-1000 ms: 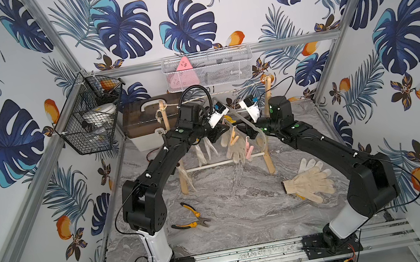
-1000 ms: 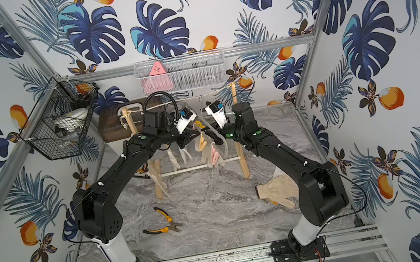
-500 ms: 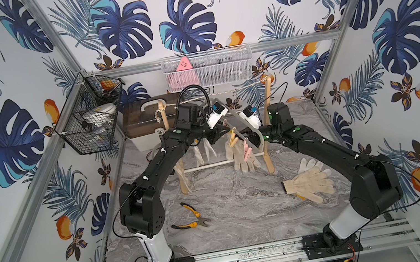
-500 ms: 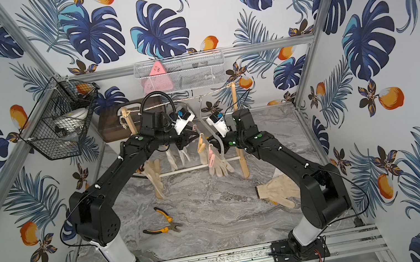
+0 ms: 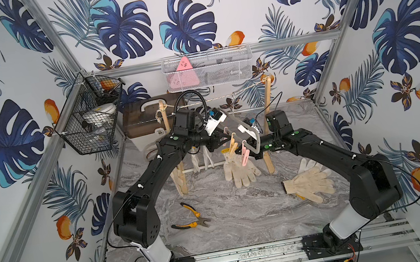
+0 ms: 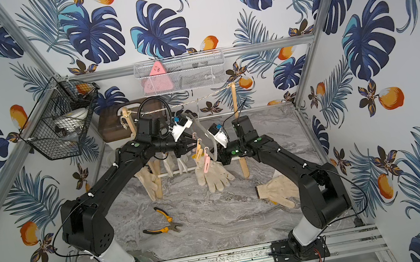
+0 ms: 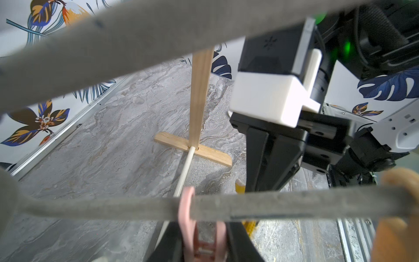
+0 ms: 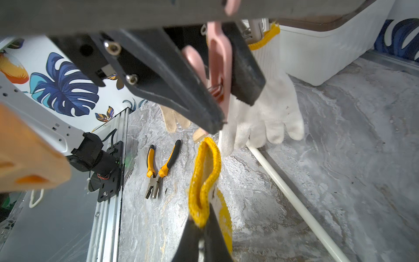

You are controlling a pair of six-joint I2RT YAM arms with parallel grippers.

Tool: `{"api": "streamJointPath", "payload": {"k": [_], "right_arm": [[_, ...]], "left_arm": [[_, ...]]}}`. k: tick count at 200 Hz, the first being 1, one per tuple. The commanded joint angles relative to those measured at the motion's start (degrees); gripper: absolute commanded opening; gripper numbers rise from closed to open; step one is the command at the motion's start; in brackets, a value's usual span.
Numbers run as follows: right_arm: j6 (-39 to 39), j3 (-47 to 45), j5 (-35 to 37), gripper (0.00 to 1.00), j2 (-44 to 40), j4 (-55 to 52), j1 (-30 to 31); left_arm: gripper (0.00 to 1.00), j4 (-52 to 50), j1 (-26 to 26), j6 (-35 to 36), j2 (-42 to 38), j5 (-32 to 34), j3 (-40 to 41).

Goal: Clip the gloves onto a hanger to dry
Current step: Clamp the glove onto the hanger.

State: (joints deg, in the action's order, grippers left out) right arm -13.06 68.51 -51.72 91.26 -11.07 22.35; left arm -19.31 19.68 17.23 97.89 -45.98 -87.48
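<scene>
Left gripper (image 8: 233, 111) clamped on pink clip (image 8: 218, 68). Right gripper (image 8: 203, 223) pinches glove (image 8: 205, 167) by yellow cuff. Cuff just short of clip mouth, apart. Likely next: right arm advances cuff.

Rack (image 5: 268, 98) far centre, hanging gloves (image 5: 240, 170) at it; box (image 5: 140, 120) behind, far left; pliers (image 5: 189, 217) near-left on table (image 5: 233, 221); loose gloves (image 5: 310, 185) right.

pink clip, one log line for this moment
left fingers: shut on pink clip | right fingers: shut on glove's yellow cuff | cuff: not yet in clip
</scene>
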Motion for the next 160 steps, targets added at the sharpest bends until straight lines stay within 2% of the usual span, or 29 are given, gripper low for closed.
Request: {"api": "streamJointPath", "payload": {"k": [1, 31, 59, 160], "right_arm": [[0.43, -0.05, -2.32, 0.0, -0.04, 3.93, 0.23], [1.32, -1.28, -2.04, 0.0, -0.36, 7.58, 0.24], [5.31, -1.5, -4.93, 0.0, -0.04, 12.65, 0.42], [5.11, 1.03, -4.61, 0.0, 1.31, 13.07, 0.59]], "left_arm": [[0.22, 1.7, -0.14, -1.88, -1.23, -3.45, 0.59], [0.22, 2.02, -0.17, -2.8, -1.49, -4.29, 0.94], [0.22, 2.22, -0.14, -3.88, -0.88, -5.37, 0.15], [0.23, -0.33, -0.16, -3.37, 1.16, -8.06, -2.98]]}}
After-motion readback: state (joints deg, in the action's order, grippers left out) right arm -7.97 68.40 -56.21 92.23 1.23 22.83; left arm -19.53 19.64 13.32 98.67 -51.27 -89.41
